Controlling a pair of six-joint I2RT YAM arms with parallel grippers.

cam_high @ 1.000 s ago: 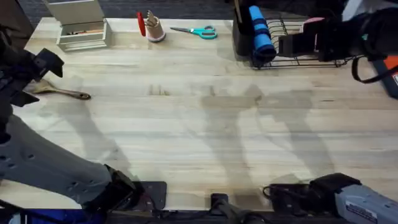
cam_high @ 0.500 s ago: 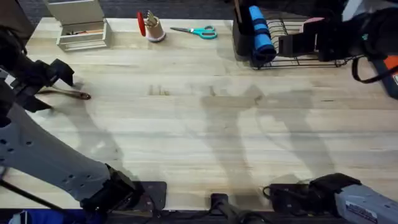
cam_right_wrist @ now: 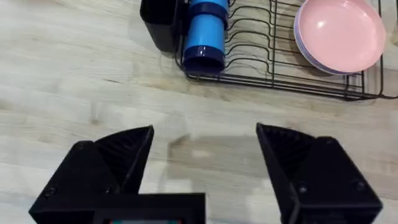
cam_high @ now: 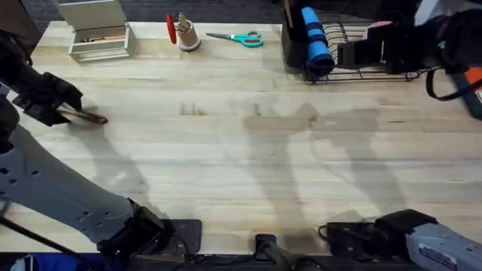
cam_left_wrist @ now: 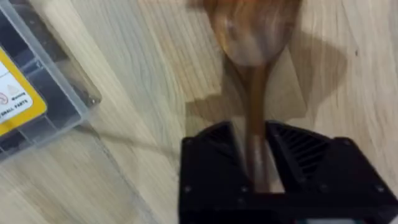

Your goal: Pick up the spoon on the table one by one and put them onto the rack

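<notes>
I had the left gripper (cam_high: 66,108) down at the table (cam_high: 248,158) near its far left edge, and its two black fingers (cam_left_wrist: 211,162) stood on either side of the wooden spoon (cam_left_wrist: 254,74). In the left wrist view the slim handle ran straight through the narrow gap between the fingers, and the oval bowl lay just ahead of the fingertips, flat on the pale wood. The jaws looked drawn in close around the handle; I judged them to be still closing on it, and the spoon had not left the surface as far as I could see. From overhead only the end of the handle (cam_high: 94,118) poked out from beside the gripper, on the side toward the table's middle. A clear plastic case (cam_left_wrist: 37,93) with a yellow label sat just beside the gripper, near the spoon but apart from it.

The right gripper (cam_right_wrist: 205,158) hung over bare wood with its fingers spread wide and nothing between them. Ahead of it stood the black wire rack (cam_right_wrist: 292,68), well apart from the left gripper at the opposite far corner of the table. On the rack I saw a blue cup (cam_right_wrist: 204,34) lying on its side next to the black cutlery holder (cam_right_wrist: 160,22), and pink plates (cam_right_wrist: 341,34) farther along the wires.
</notes>
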